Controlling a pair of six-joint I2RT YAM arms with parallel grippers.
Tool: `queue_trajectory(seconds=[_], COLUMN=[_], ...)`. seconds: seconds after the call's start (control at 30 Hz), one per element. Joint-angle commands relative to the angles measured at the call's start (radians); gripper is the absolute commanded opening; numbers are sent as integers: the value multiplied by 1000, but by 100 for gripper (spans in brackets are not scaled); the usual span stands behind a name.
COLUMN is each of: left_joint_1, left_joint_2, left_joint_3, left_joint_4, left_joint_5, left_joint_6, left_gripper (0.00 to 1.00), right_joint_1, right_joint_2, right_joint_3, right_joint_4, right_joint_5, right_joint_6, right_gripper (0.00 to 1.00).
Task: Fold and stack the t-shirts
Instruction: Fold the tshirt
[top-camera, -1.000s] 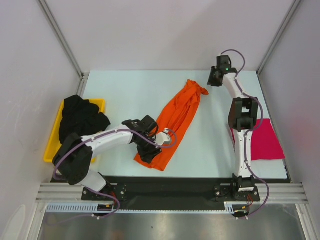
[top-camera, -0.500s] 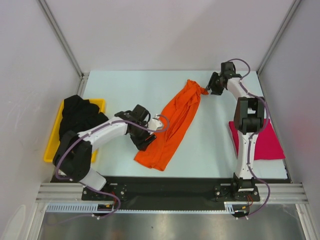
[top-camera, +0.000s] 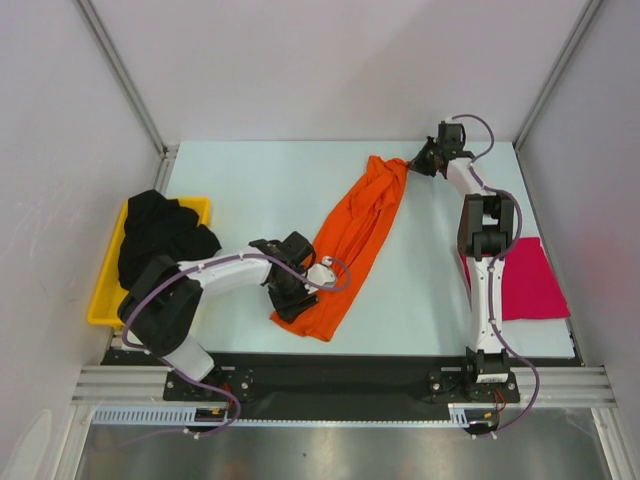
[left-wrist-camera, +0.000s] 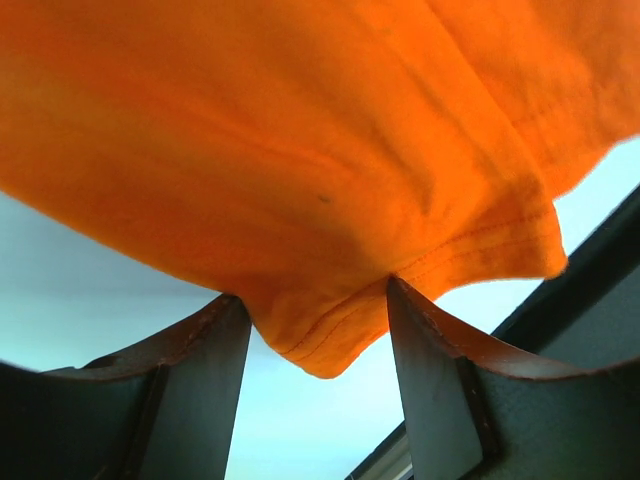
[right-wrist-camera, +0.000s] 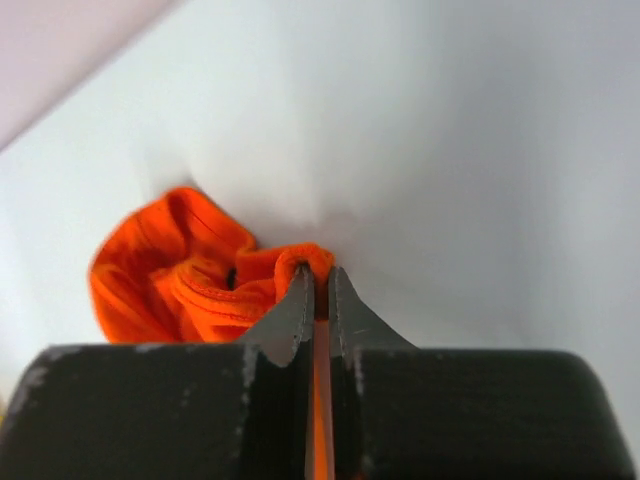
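The orange t-shirt (top-camera: 355, 235) lies stretched in a long diagonal band from the back right toward the near middle of the table. My right gripper (top-camera: 417, 163) is shut on its bunched far end (right-wrist-camera: 170, 280), the cloth pinched between the closed fingertips (right-wrist-camera: 318, 272). My left gripper (top-camera: 290, 300) sits at the shirt's near left edge. Its fingers (left-wrist-camera: 200, 400) stand part open, with the orange hem (left-wrist-camera: 320, 340) sagging between them, not clamped. The black t-shirt (top-camera: 160, 235) is heaped at the left. The magenta-pink t-shirt (top-camera: 530, 285) lies flat at the right.
A yellow tray (top-camera: 100, 300) under the black shirt sits at the table's left edge. Grey walls and metal posts close in the back and sides. The black base strip (top-camera: 350, 375) runs along the near edge.
My right gripper has closed on the orange shirt's far end and drawn it toward the back. My left gripper swung left off the shirt, then returned to its near left edge.
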Motion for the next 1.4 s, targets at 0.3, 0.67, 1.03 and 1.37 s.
queue_trajectory(seconds=[0.3, 0.67, 1.03, 1.37], left_joint_1=[-54, -19, 72, 74], left_joint_2=[24, -77, -260, -330], left_joint_3=[24, 101, 1, -16], left_joint_4=[50, -74, -44, -21], left_joint_5=[122, 133, 58, 33], left_joint_6=[-56, -22, -11, -25], left_gripper=[62, 66, 68, 68], right_joint_1=[-26, -66, 231, 440], right_joint_2=[62, -192, -914, -808], right_joint_3=[156, -95, -1166, -1272], right_joint_4=[138, -75, 173, 270], right_joint_5=[35, 224, 200, 126], right_joint_6=[-147, -155, 117, 322], right_gripper=[2, 71, 67, 52])
